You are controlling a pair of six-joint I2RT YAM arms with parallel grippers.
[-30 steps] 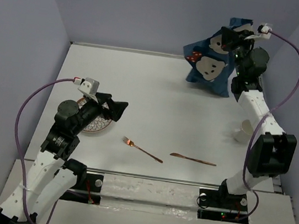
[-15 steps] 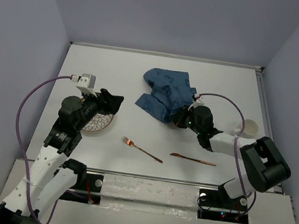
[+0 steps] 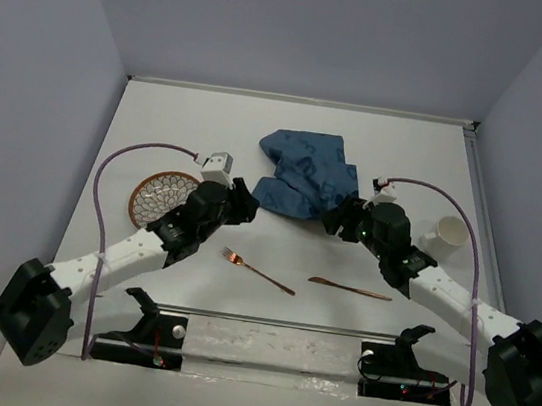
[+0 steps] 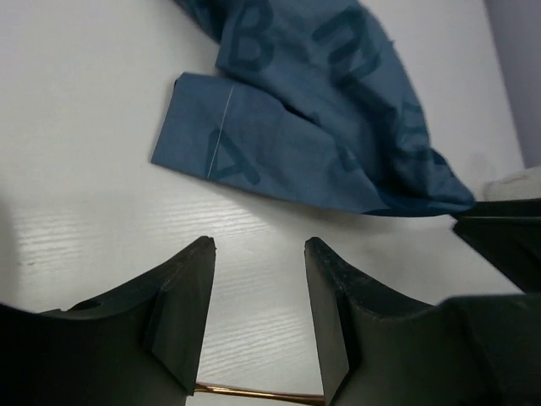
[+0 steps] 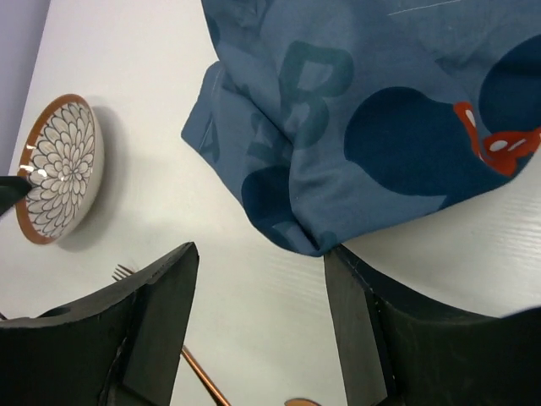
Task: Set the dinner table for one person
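The white dinner table (image 3: pixel 192 121) bears crumpled placemat (image 3: pixel 306 168), plate (image 3: pixel 159 197), fork (image 3: pixel 257 270), knife (image 3: pixel 350 289), cup (image 3: pixel 445 236).

White dinner table (image 3: pixel 191 126), flat and level
Large plain rectangular top with a faint grain, filling the middle of the overhead view, long edges running left to right

Ahead of left end effector (image 4: pixel 258 245): strip of bare desk (image 4: pixel 84 127), then rumpled blue cloth (image 4: pixel 321 127).
Behind it: fork (image 3: pixel 257 270); plate (image 3: pixel 163 198) to its left.
Ahead of right end effector (image 5: pixel 258 254): blue cloth fold just beyond the fingertips.
Behind it: cup (image 3: pixel 445 236), well apart; knife (image 3: pixel 350 289) nearer.
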